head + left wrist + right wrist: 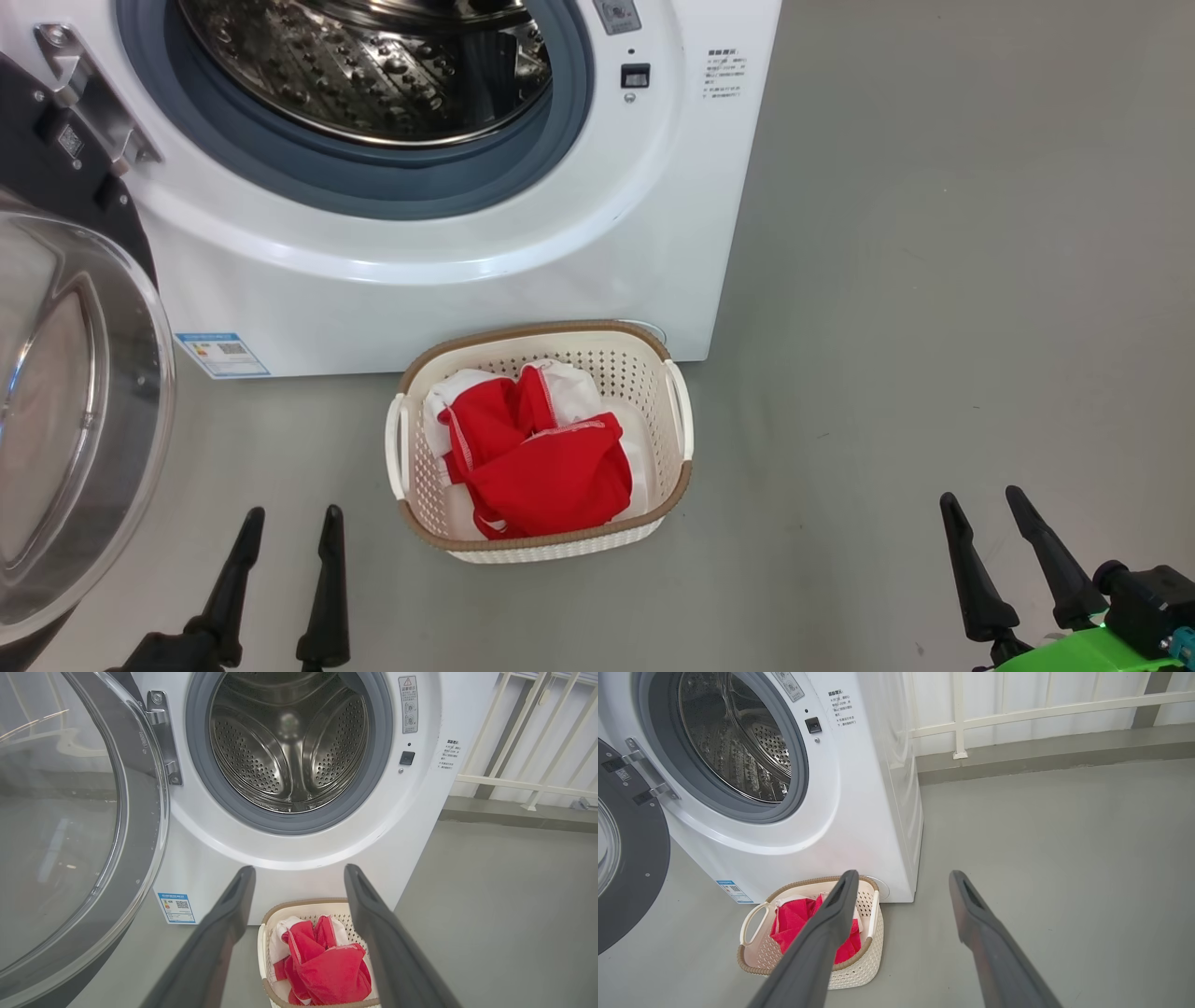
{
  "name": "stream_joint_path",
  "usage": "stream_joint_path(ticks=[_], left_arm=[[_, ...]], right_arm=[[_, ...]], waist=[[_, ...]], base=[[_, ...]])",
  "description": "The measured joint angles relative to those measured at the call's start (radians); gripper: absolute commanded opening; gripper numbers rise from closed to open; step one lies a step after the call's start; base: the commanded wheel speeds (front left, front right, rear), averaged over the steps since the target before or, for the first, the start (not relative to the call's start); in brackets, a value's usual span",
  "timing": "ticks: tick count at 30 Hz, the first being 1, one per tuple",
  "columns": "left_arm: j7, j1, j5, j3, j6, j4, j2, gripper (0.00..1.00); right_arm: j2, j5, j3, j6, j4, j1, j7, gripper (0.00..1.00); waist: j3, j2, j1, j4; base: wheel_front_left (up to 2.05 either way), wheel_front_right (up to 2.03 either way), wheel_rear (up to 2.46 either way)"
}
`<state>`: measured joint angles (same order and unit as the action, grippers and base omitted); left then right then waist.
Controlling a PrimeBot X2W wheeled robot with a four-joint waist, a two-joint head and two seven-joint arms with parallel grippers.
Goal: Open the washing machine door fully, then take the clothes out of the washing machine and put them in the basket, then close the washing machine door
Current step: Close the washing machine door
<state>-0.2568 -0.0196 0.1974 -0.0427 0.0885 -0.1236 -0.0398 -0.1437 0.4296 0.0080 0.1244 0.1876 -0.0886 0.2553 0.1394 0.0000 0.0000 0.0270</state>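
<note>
Standing wide open at the left, the washing machine door [65,420] leaves the mouth of the washing machine [448,261] clear; its steel drum [373,65] looks empty. The basket [546,551] sits on the floor just below that mouth, likely for a short drop, and holds the red clothes [551,467]. The left claw [293,511] and right claw [981,495] hang low, both wide and empty. Closing the door seems the remaining step, and the left claw is nearer it.
</note>
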Motion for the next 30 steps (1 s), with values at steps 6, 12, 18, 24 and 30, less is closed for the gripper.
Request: stream_joint_path(ticks=[6, 12, 18, 24, 30], left_arm=[[0.0, 0.002, 0.0, 0.002, 0.0, 0.004, 0.0, 1.0], [0.0, 0.002, 0.001, 0.008, 0.0, 0.003, 0.0, 1.0], [0.0, 0.002, 0.008, 0.016, -0.002, -0.004, 0.0, 1.0], [0.0, 0.001, 0.03, 0.032, -0.027, -0.009, 0.0, 1.0], [0.0, -0.002, 0.058, 0.049, -0.046, -0.01, 0.0, 1.0]], right_arm=[[0.0, 0.0, 0.0, 0.0, 0.0, 0.0, 0.0, 1.0], [0.0, 0.0, 0.0, 0.0, 0.0, 0.0, 0.0, 1.0], [-0.002, 0.0, 0.002, 0.0, 0.001, 0.0, 0.0, 1.0], [-0.008, 0.0, 0.006, 0.0, 0.001, -0.003, 0.0, 1.0], [-0.014, 0.0, 0.013, 0.0, 0.005, -0.011, 0.0, 1.0]], waist=[[0.0, 0.0, 0.0, 0.006], [-0.003, 0.0, 0.0, 0.014], [-0.009, 0.0, 0.0, 0.04], [-0.018, 0.0, 0.0, 0.086], [-0.028, 0.0, 0.0, 0.15]], base=[[0.0, 0.0, 0.0], [0.0, 0.0, 0.0], [0.0, 0.0, 0.0], [0.0, 0.0, 0.0], [0.0, 0.0, 0.0]])
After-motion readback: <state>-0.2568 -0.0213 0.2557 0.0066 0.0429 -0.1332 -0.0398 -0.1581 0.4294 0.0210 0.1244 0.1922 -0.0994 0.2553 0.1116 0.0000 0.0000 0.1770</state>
